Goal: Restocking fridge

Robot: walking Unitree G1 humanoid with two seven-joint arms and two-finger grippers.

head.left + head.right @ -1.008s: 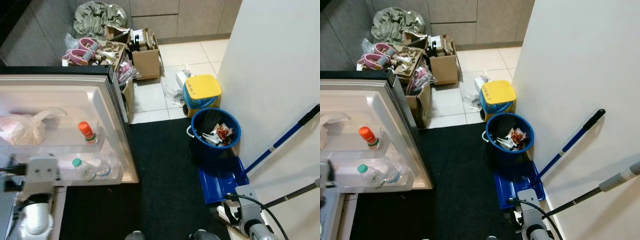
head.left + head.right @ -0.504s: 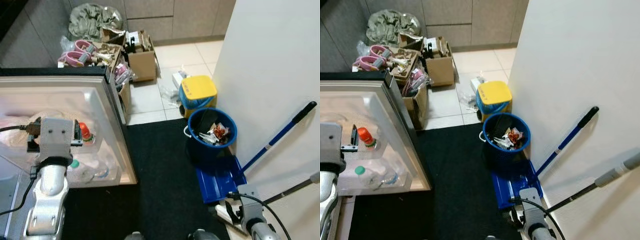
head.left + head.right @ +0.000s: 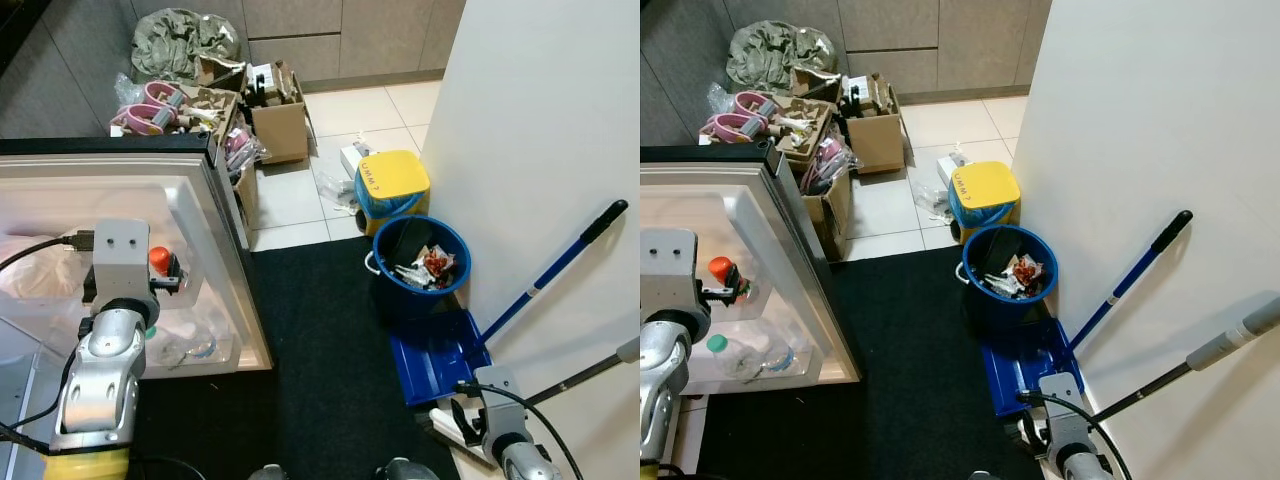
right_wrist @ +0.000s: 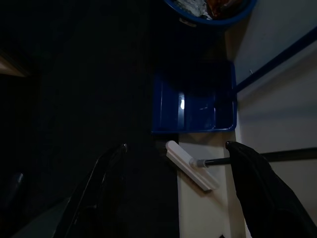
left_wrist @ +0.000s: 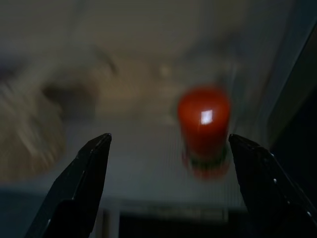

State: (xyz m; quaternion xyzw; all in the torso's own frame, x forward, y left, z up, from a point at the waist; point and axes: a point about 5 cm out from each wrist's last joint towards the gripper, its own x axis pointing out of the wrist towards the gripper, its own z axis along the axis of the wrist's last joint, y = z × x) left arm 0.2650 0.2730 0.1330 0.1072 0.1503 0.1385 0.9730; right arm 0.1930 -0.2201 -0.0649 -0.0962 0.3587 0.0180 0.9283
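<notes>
Left wrist view looks between the left end effector's (image 5: pixel 166 186) wide-spread fingers at the red-capped bottle (image 5: pixel 203 130), upright in the fridge door (image 3: pixel 228 228) shelf, apparently lined up for a grasp, while the right end effector (image 4: pixel 181 191) hangs open by the dustpan (image 4: pixel 194 101).

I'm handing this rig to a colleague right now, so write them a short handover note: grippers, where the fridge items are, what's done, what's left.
Left gripper: open, raised at the fridge door shelf, pointed at the orange-capped bottle, not touching it.
Right gripper: open, hanging idle over the white squeegee head by the blue dustpan.
Items: green-capped bottle lies in the lower door shelf; a white bag sits on the upper one.
Done: nothing held.
Left: probably grasp the orange-capped bottle.
</notes>
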